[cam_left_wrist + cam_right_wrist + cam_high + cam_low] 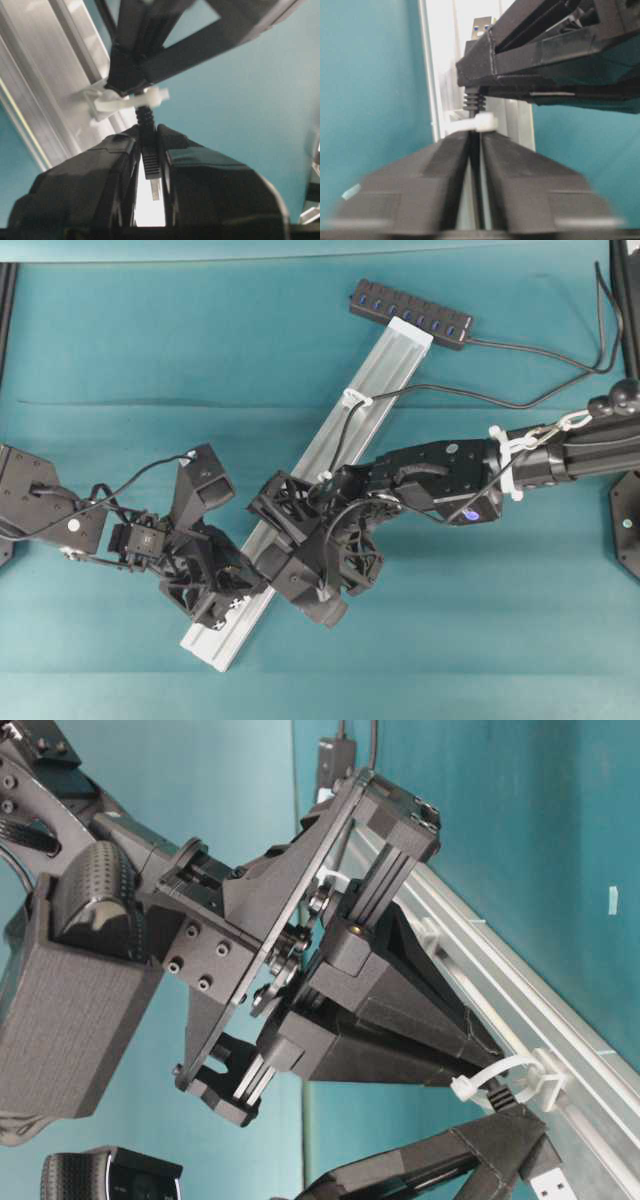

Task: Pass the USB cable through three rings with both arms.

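1. In the overhead view, both end effectors cover the middle of the silver rail, so the ring there cannot be seen.
2. The right wrist view is blurry near the bottom edge.
3. The cable disappears under the right arm.
4. The left arm is cut off by the picture's left edge.

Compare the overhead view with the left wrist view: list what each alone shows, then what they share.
Only the overhead: the black hub, the ring near it with the USB cable through it, and both arms. Only the left wrist: the plug clamped in the left gripper, just past a white ring. Both: the silver rail.
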